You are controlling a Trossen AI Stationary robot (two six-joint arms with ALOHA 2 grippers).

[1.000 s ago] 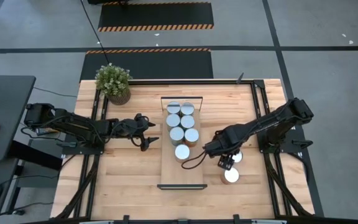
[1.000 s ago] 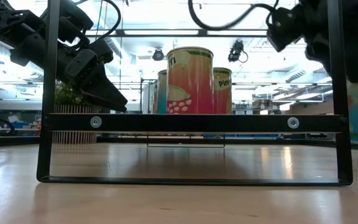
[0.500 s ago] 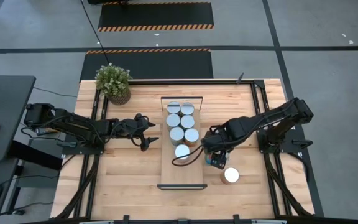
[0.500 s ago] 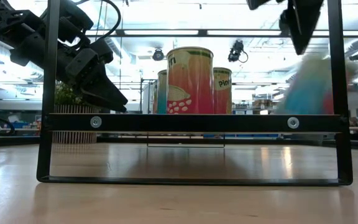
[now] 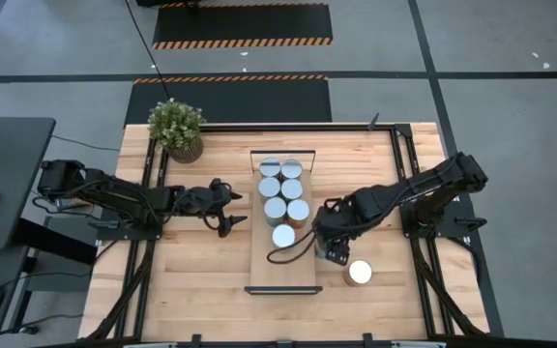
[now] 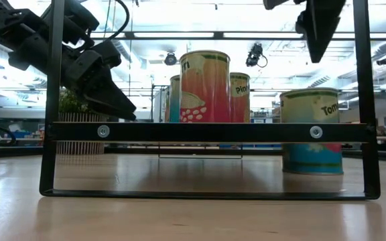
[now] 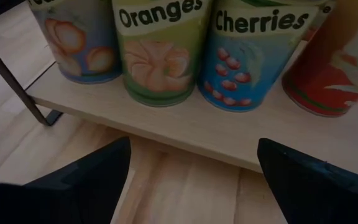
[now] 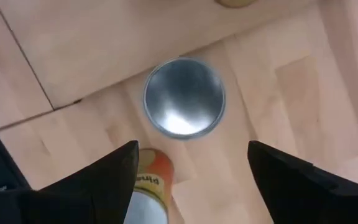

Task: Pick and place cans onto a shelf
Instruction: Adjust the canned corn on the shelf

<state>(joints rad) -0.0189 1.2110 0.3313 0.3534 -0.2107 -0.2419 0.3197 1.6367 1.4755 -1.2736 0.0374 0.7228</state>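
Note:
The shelf lies lengthwise at the table's middle with several cans standing on its far half; they also show in the low view. One can with a teal label stands upright on the tabletop beside the shelf's right edge, its silver top straight below my right gripper. My right gripper is open, well above that can and apart from it. Another can stands on the table nearer and to the right. My left gripper is open and empty, left of the shelf, facing the cans.
A potted plant stands at the table's far left corner. Dark frame rails run along both table sides. The second loose can is close by my right gripper's finger. The shelf's near end is bare board.
My right gripper has gone toward the shelf's right edge. The teal can that stood farther right has moved with it: in the low view it was partly in sight at the right edge, then blurred in motion, and now it stands still and upright on the table below the gripper.

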